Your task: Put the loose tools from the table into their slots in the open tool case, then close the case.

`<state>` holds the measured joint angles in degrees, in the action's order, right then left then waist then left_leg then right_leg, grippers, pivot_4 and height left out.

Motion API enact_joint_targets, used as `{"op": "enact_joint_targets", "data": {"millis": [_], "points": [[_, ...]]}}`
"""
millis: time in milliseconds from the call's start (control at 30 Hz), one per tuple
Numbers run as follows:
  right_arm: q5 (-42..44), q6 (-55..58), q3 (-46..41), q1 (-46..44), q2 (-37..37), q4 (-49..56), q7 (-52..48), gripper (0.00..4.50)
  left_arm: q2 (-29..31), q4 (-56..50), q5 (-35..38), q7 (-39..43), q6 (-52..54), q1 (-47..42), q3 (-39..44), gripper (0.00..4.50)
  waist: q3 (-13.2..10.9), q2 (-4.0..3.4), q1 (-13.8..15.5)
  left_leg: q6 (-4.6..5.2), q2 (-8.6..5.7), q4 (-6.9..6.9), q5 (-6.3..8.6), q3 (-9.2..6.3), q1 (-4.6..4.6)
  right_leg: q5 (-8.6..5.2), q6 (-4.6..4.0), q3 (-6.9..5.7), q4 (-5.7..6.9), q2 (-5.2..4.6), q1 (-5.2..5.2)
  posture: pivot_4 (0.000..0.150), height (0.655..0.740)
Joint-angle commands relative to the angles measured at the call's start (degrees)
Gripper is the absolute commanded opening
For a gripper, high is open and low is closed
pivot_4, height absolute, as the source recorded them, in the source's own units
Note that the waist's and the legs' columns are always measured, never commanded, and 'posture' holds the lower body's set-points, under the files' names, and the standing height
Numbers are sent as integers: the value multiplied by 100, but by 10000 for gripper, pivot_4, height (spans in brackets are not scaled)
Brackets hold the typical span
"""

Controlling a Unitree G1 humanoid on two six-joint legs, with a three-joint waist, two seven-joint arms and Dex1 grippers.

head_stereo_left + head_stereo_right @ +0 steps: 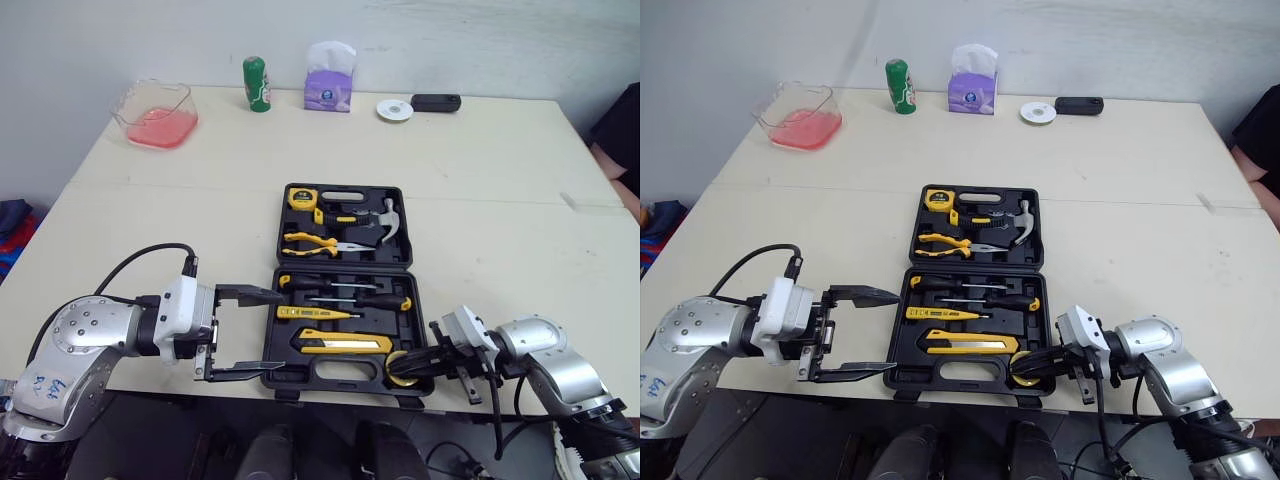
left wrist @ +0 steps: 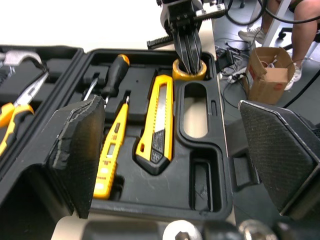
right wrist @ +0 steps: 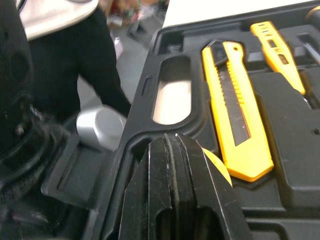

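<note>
The open black tool case (image 1: 340, 373) lies at the table's front middle. It holds a tape measure (image 1: 302, 197), hammer (image 1: 385, 222), pliers (image 1: 310, 240), screwdrivers (image 1: 340, 285), a yellow tester (image 1: 315, 313) and a yellow utility knife (image 1: 345, 345). My right gripper (image 1: 412, 366) is shut, its fingertips against a yellow tape roll (image 2: 188, 75) low in the case's front right corner. Its closed fingers (image 3: 175, 165) cover part of the roll (image 3: 220, 167). My left gripper (image 1: 270, 332) stands open at the case's front left corner, with nothing between its fingers.
Along the table's back edge stand a pink-filled clear container (image 1: 157, 115), a green can (image 1: 257, 84), a purple tissue pack (image 1: 329, 80), a white disc (image 1: 395, 109) and a black device (image 1: 435, 102). A person (image 1: 620, 130) sits at the far right.
</note>
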<state>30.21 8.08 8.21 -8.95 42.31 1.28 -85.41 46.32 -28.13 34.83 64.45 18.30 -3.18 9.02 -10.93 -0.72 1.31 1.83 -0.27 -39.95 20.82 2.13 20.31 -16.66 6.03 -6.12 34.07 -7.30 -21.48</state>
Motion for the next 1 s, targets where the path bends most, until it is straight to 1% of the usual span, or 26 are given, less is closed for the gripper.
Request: {"op": "enact_joint_targets", "data": {"millis": [33, 67, 133, 200, 233, 300, 333, 400, 433, 500, 600, 733, 867, 967, 1000], "points": [[527, 611, -466, 43, 279, 947, 229, 505, 41, 114, 172, -248, 137, 34, 445, 45000, -6, -9, -4, 0, 0, 1, 0, 0, 1, 0, 0, -1, 1, 0, -3, 1500, 7400], [621, 723, -606, 34, 317, 1162, 366, 505, 63, 175, 256, -317, 292, 48, 548, 45000, -11, -19, -2, -1, 1, 1, 0, 0, 3, 0, -1, -3, 2, 1, -7, 1500, 7400], [599, 985, -813, -64, 466, 1402, 681, 505, 12, 309, 201, -450, 257, 33, 705, 45000, -14, -24, -13, -2, 1, 2, 0, 0, 3, 0, -1, -3, 4, 2, -8, 1500, 7400], [656, 1210, -1023, -246, 555, 1347, 857, 0, -108, 422, 168, -682, 275, -35, 796, 39513, -14, -24, -19, -4, 3, 3, 0, 2, 2, 0, -1, -3, 4, 5, -8, 1500, 7400], [633, 1268, -1115, -351, 604, 1243, 926, 0, -171, 485, 159, -818, 299, -75, 824, 36287, -14, -23, -13, -3, 3, 2, 0, 3, 2, 0, 0, -2, 4, 5, -8, 1500, 7400], [348, 1195, -1244, -639, 678, 727, 1088, 0, -298, 665, -62, -1098, 193, -124, 801, 27584, -14, -23, -12, -3, 1, 3, 0, 4, 2, 0, 0, -1, 3, 4, -8, 1500, 7400], [164, 970, -1282, -759, 678, 414, 1102, 0, -324, 722, -237, -1239, 136, -117, 759, 23529, -14, -23, -7, -3, 1, 4, 0, 4, 3, 0, 0, -1, 3, 3, -9, 1500, 7400], [-432, 332, -1132, -925, 783, -246, 1020, 0, -365, 799, -451, -1447, 176, -102, 628, 13595, -14, -21, 6, -1, -2, 6, 0, 5, 6, 0, 0, -3, 1, 3, -10, 1500, 7400], [-561, 133, -1136, -1038, 712, -564, 1089, 0, -406, 853, -494, -1540, 254, -122, 554, 8487, -14, -20, 9, -1, -4, 7, 0, 6, 6, 0, 1, -4, 1, 3, -10, 1500, 7400], [-829, -30, -1061, -1338, 586, -1164, 1273, 0, -555, 1082, -659, -1845, 410, -280, 364, 984, -14, -20, -2, 2, -5, 9, -1, 10, 8, 1, 2, -4, 3, 4, -11, 1500, 7400], [-1188, -206, -925, -1733, 399, -1839, 1463, 0, -709, 1399, -908, -2168, 644, -585, 101, 984, -15, -19, -16, 7, -7, 9, -6, 20, 10, 4, 7, -2, 25, 8, -15, 1500, 7400], [-1602, -480, -690, -2006, 205, -2369, 1594, 0, -789, 1650, -1091, -2354, 1021, -925, -234, 984, -15, -19, -41, 1, -2, 10, -9, 21, 10, 3, 7, -2, 32, 16, -20, 1500, 7400], [-1892, -614, -459, -2172, -123, -2626, 1737, 0, -940, 1998, -1219, -2477, 1427, -1300, -587, 984, -15, -19, -77, -1, -2, 10, -11, 21, 10, 4, 7, -2, 33, 19, -20, 1500, 7400], [-1985, -621, -377, -2294, -327, -2664, 1826, 0, -1059, 2252, -1394, -2528, 1362, -1522, -753, 984, -15, -18, -129, -1, -2, 10, -11, 22, 10, 4, 7, -1, 34, 20, -20, 1500, 7400], [-1997, -627, -357, -2312, -390, -2636, 1854, 0, -1091, 2300, -1332, -2478, 1514, -1582, -807, 984, -15, -17, -135, -2, -2, 9, -12, 22, 11, 4, 7, -2, 34, 21, -20, 1500, 7400]]}}
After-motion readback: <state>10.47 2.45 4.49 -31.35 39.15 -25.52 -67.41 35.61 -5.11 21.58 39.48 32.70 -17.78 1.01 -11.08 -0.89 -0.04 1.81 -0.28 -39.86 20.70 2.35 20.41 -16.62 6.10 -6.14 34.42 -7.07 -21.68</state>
